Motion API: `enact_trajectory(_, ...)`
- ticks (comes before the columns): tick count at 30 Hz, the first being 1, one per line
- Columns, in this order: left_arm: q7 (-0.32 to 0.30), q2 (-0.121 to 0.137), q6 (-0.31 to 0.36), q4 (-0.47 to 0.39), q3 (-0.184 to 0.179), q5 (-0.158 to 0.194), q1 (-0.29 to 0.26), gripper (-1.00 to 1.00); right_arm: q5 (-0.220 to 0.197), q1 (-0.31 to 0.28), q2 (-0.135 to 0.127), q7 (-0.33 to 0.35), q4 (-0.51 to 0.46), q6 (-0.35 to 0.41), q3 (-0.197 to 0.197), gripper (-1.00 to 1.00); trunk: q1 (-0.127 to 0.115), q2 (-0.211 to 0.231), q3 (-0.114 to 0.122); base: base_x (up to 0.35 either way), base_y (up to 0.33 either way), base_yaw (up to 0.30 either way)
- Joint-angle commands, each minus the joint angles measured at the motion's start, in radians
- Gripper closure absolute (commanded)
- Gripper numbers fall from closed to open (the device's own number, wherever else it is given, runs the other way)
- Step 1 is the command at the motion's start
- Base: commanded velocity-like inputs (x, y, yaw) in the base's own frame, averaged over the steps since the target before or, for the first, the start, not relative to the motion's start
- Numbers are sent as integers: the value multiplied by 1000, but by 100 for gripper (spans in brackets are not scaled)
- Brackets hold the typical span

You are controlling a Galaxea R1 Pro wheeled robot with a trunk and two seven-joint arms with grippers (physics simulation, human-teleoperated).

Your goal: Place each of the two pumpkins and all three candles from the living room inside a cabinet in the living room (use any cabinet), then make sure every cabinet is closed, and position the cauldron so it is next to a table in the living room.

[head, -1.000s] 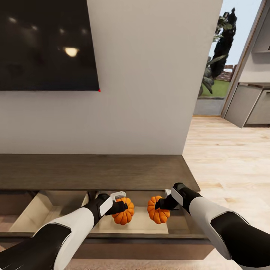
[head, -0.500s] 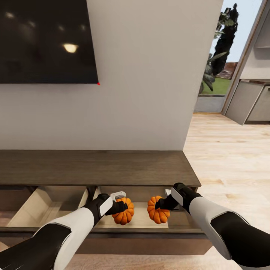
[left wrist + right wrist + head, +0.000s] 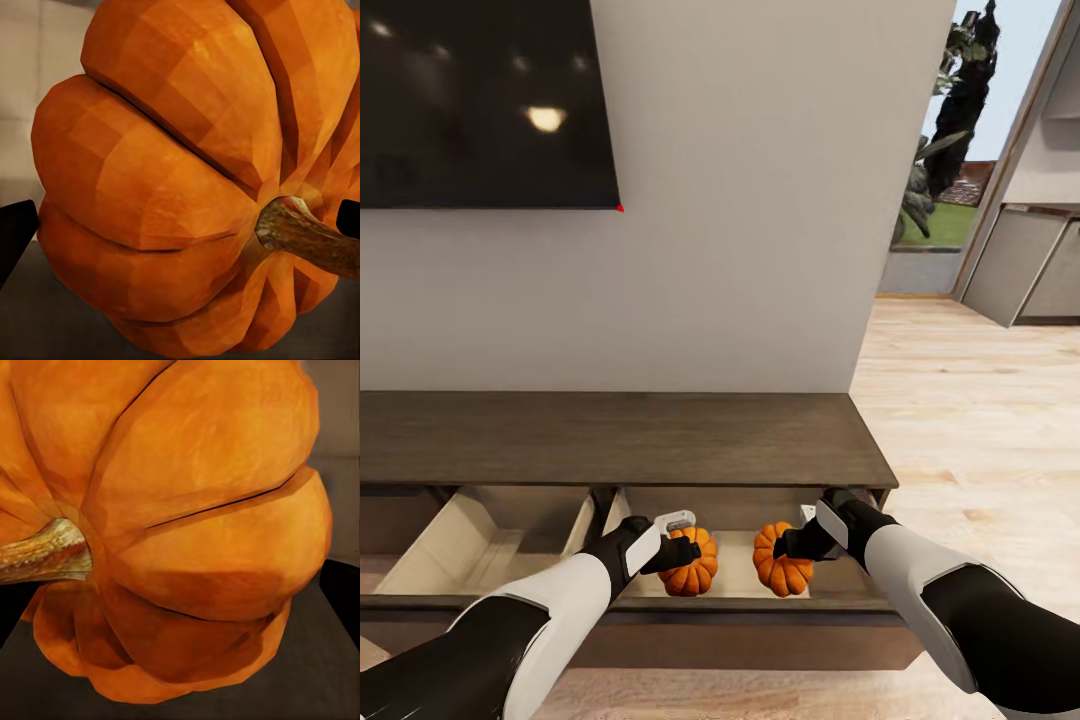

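We grip one pumpkin (image 3: 691, 563) in our left gripper (image 3: 678, 552), another pumpkin (image 3: 781, 560) in our right gripper (image 3: 792, 545) (both over the open drawer (image 3: 740, 590) of the cabinet (image 3: 620, 440)).

The head view looks forward and down from above both arms, facing a white wall and the long low dark brown wooden cabinet (image 3: 620, 440) with its drawers pulled out. The left wrist view sits very near a bright orange ribbed pumpkin (image 3: 180, 180), looking along the fingers. The right wrist view is equally close to the other bright orange ribbed pumpkin (image 3: 187, 525). The head view shares both pumpkins with them.
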Motion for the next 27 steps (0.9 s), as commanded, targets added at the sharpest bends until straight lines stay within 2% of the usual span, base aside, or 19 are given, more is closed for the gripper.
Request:
enact_trajectory(1,5,0,5,-3,-5,11,0,100,-3,-1,0,4,-1,3,7,100,4,-8,-6,0,0,0)
enact_trajectory(3,5,0,5,-3,-5,11,0,100,-4,-1,0,4,-1,3,7,100,11,-22,-14,0,0,0)
enact_trajectory(12,5,0,4,-3,-5,11,0,100,-4,-1,0,4,-1,3,6,100,11,-22,-15,6,0,0)
enact_trajectory(19,5,0,3,-3,-4,11,0,100,-4,-1,0,4,-1,3,6,100,11,-22,-15,264,0,0)
enact_trajectory(27,5,0,3,-3,-4,11,0,100,-4,-1,0,4,-1,3,6,100,11,-22,-15,49,0,0)
